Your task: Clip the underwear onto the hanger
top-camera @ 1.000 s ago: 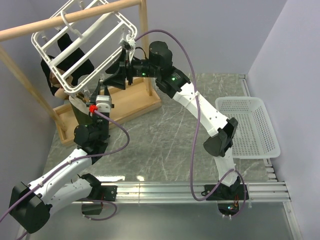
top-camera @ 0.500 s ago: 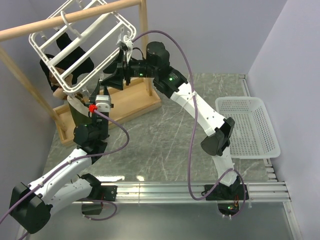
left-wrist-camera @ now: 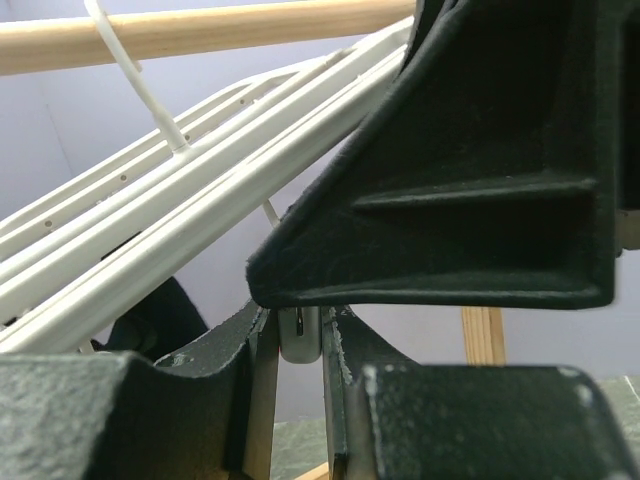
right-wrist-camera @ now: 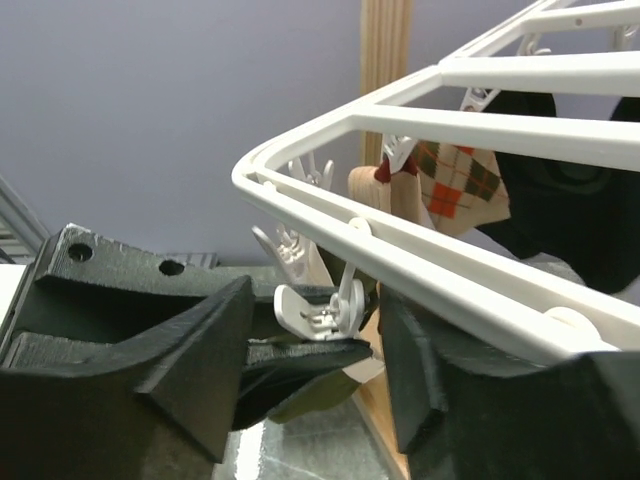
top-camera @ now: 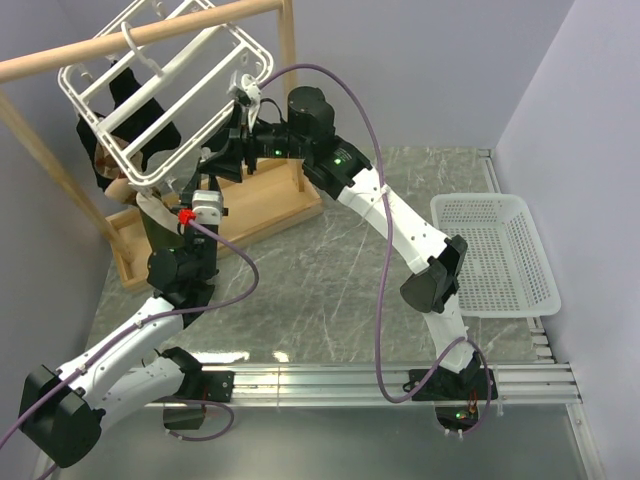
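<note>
At ten o'clock on the grey marbled table, the right gripper stands released. Its black jaws are apart on either side of a small white plastic clip, which dangles from the white rectangular plastic drying hanger. The dark olive-green cloth underwear sits just below that clip, at its six o'clock. The left gripper points up beside it, jaws nearly closed; whether they pinch the cloth cannot be told. A white mesh basket lies at three o'clock.

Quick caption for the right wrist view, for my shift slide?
Right gripper open around a white clip dangling from the hanger, olive underwear just beneath.
</note>
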{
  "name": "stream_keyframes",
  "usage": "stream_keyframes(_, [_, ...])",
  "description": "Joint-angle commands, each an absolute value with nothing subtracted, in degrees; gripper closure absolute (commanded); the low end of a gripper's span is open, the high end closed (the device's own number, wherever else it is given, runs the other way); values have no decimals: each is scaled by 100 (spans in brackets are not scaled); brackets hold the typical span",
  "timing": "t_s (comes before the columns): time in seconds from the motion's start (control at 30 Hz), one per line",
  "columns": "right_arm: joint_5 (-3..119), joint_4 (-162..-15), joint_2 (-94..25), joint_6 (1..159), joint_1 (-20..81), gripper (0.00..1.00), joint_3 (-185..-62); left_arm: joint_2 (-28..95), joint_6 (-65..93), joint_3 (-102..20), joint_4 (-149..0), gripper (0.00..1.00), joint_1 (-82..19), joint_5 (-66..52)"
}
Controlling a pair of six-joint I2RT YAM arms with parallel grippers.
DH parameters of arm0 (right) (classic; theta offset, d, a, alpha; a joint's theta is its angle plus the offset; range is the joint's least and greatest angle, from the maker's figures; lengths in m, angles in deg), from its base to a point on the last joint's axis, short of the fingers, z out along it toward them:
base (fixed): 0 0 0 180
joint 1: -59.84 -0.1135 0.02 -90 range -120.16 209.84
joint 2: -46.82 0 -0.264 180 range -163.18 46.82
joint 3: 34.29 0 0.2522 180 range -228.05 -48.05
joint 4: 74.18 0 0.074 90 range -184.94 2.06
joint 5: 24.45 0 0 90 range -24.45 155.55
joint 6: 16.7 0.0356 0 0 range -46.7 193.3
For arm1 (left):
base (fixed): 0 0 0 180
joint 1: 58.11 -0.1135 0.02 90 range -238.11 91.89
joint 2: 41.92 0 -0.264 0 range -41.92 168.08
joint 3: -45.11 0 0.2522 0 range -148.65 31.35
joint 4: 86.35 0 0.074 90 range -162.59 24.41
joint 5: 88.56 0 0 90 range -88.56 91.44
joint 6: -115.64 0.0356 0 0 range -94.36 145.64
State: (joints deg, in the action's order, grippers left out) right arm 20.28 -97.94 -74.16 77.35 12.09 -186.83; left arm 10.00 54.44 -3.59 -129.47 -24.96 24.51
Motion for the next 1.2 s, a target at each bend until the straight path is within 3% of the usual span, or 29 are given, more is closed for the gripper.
stream_keyframes(0.0, [2248,-9348,-7341,7681,1141,41,-18709,941,5306,-337,-12699,88,-2462,2060])
stream_keyframes(0.1, [2301,-9322,-7315,7707,1133,53,-18683,932,5297,-337,-12629,86,-2462,2025])
stream_keyframes(0.23, [2389,-9348,-7280,7734,1150,73,-18648,906,5280,-345,-12576,75,-2462,2016])
stream_keyframes(0.4, [2494,-9339,-7209,7778,1141,89,-18542,879,5289,-346,-12489,59,-2453,2051])
stream_keyframes(0.53, [2539,-9278,-7192,7865,1150,100,-18507,826,5271,-363,-12374,52,-2462,2060])
stream_keyframes(0.7, [2547,-9208,-7191,7936,1159,100,-18481,748,5192,-381,-12225,48,-2453,2200])
stream_keyframes(0.8, [2556,-9120,-7209,8085,1194,100,-18463,537,5034,-355,-11858,40,-2453,2297])
stream_keyframes(1.03, [2574,-8918,-7200,8463,1238,100,-18384,-842,4569,-29,-10208,15,-2453,1052])
stream_keyframes(1.17, [2618,-8847,-7209,8718,1299,100,-18366,-1545,4129,-169,-8995,10,-2462,463])
